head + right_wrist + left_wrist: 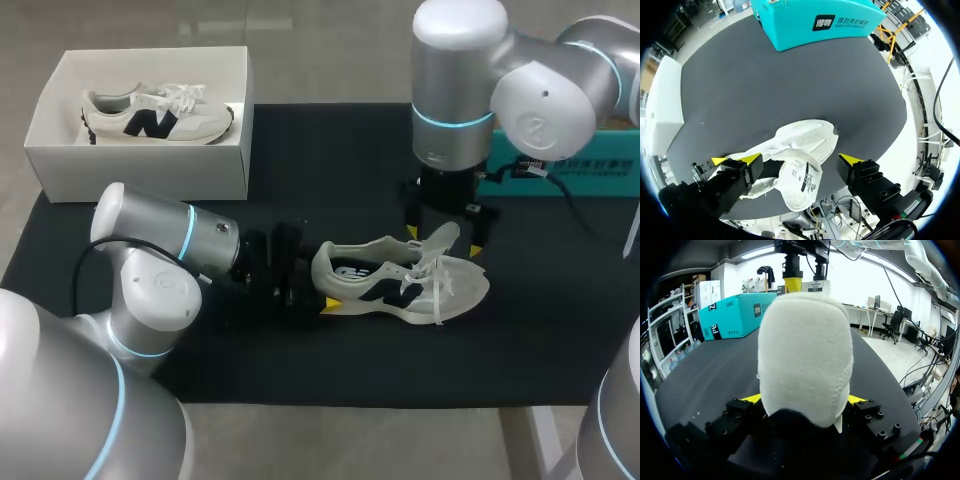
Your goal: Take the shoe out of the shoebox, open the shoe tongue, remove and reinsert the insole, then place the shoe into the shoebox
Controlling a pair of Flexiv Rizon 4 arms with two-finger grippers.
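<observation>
Shoe is out of the box and lies on the mat, mid-table. Its long axis runs across the table, heel toward my left arm, toe toward my right. The box is at the far left, well apart, with a second shoe in it.

Left gripper comes in low along that axis and is clamped on the heel. In the left wrist view the heel fills the gap, with a yellow tip against each side.

Right gripper hangs above the shoe's opening, pointing down, fingers spread wide. The tongue stands up between them, and the right wrist view shows it clear of both fingers as far as I can see. So it's released, nothing held.

My read: the tongue looks opened, so the insole pull is next. I can't confirm the insole itself. There's dark print inside the heel end in the head view, nothing more.

The opening faces up, right under the right gripper, so right is the arm for the pull and left anchors the heel. Entry should go on the heel side of the tongue, since the laces crowd the toe side.

Risks: a lace snags a finger, or the shoe rocks if the heel grip is shallow.
</observation>
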